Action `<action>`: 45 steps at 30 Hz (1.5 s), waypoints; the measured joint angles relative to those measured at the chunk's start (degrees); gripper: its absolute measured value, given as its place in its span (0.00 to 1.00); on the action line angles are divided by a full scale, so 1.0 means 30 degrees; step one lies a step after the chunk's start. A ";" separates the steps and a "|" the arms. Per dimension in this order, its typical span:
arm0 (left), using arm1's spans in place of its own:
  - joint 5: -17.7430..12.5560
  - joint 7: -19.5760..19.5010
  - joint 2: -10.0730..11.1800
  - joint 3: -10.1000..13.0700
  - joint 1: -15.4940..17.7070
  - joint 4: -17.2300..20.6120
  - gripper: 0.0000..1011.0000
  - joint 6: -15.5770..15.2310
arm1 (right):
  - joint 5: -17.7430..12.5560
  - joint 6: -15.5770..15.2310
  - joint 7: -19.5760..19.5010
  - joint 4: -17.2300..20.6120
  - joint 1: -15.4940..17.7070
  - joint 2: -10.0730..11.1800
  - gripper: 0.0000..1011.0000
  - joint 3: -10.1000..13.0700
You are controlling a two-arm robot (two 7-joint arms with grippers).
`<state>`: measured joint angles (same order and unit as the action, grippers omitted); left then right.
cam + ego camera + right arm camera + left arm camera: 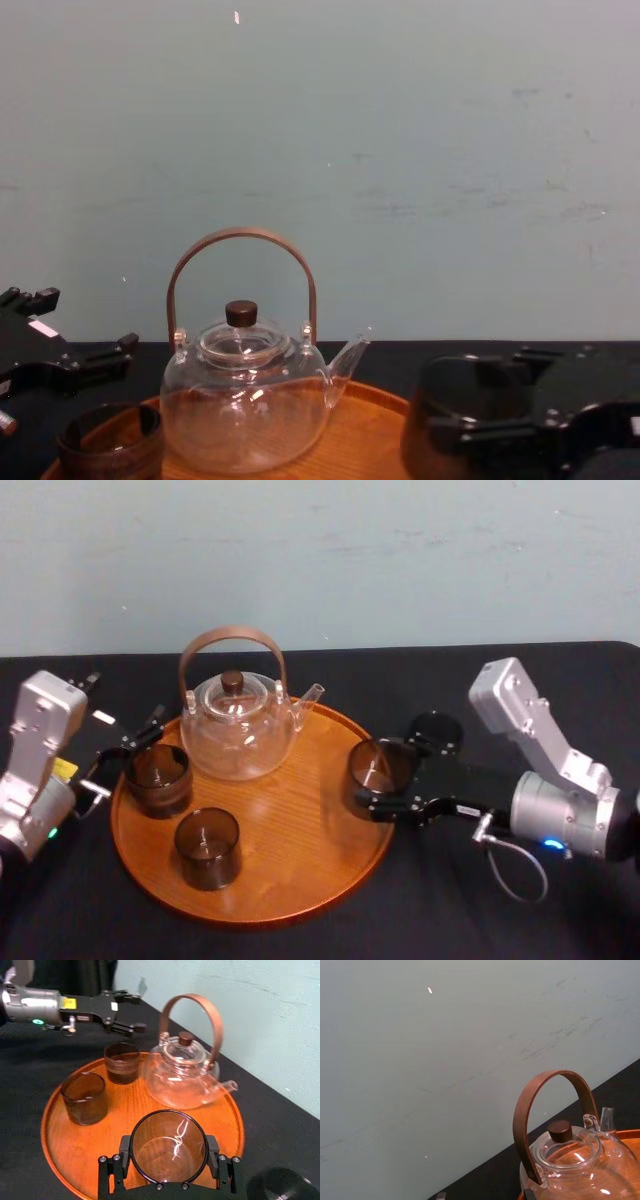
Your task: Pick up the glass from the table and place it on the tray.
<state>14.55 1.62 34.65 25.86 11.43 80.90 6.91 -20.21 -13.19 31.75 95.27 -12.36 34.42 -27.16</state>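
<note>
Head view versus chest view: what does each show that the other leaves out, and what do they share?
Head view adds the tray's full rim, the front glass and another dark glass on the table near the right gripper. Chest view adds the wall rising high above the teapot. Both share the teapot, the tray, the left glass by the open left gripper, and the right gripper shut on the held glass.

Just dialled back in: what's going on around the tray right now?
The right gripper is closed on a dark brown glass cup, holding it at the right edge of the round orange-brown wooden tray. Two matching cups and a clear glass teapot already sit on the tray. The left gripper is open beside the tray's left edge, holding nothing.
</note>
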 joint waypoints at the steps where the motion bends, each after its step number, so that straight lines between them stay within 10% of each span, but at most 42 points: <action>1: 0.0001 0.0000 0.0000 0.0000 0.0000 -0.0002 0.99 -0.0001 | 0.0010 0.0038 0.0054 -0.0046 -0.0076 -0.0053 0.89 -0.0103; 45: 0.0000 0.0000 0.0000 0.0000 0.0000 -0.0002 0.99 0.0000 | 0.0144 0.2523 0.1008 -0.4501 -0.1707 -0.2536 0.89 -0.2570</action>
<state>14.55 1.62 34.65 25.86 11.43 80.90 6.91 -19.78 -5.62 34.77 81.76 -17.48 26.81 -34.87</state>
